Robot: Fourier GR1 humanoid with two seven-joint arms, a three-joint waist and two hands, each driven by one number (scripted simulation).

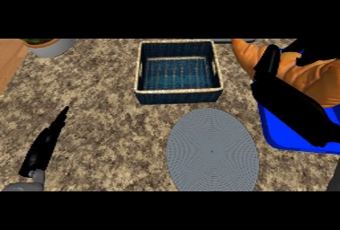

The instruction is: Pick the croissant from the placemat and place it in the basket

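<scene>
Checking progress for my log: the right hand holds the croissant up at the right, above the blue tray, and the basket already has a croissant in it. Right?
Not quite. The head view shows the basket empty. The rest holds: the right hand holds the croissant up at the right, above the blue tray.

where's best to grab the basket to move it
Likely the basket by its left wall, pinched over the rim from above: it is open-topped with upright walls, and that side faces the free left robot hand; the right robot hand holds the croissant.

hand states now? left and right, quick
Left hand: open, fingers straight, holding nothing.
Right hand: shut on the croissant, lifted right of the basket.
</scene>
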